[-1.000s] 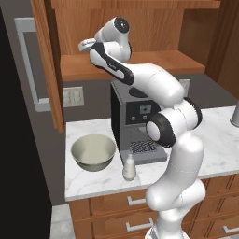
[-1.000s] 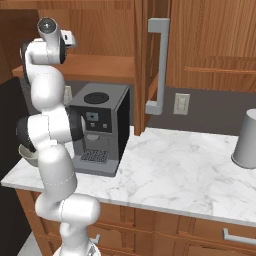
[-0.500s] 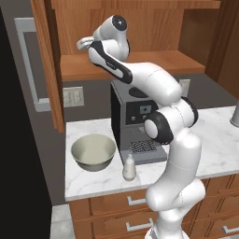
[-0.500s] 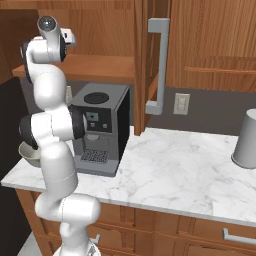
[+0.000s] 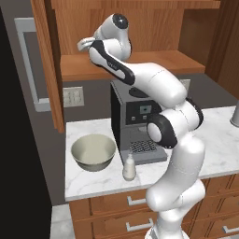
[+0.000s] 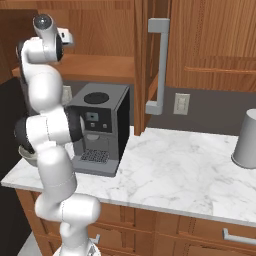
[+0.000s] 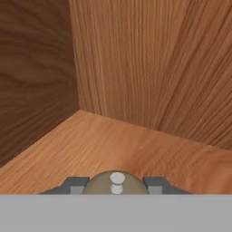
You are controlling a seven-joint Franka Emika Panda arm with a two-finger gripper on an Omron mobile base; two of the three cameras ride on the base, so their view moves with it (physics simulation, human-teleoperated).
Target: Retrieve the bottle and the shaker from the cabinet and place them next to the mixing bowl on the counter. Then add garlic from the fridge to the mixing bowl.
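Observation:
In the hand view a beige domed shaker [image 7: 105, 186] with a small white knob on top sits between my two dark fingertips [image 7: 75, 183], which press against its sides. My gripper [image 7: 115, 184] is shut on it just above the cabinet shelf [image 7: 136, 149], near the back corner. From the left base view the hand [image 5: 84, 44] reaches into the open upper cabinet at its left end. On the counter the white bottle [image 5: 128, 167] stands upright beside the beige mixing bowl [image 5: 93, 151], to its right. The garlic and the fridge interior are out of view.
A black coffee machine [image 5: 135, 121] stands on the marble counter [image 5: 93, 186] right of the bowl, under the cabinet shelf [image 5: 158, 63]. The open cabinet door [image 5: 46, 60] hangs left of my hand. A grey canister [image 6: 246, 140] sits at the far right.
My hand has shifted a little to the left along the shelf, toward the cabinet's open side. The bowl and bottle have stayed put.

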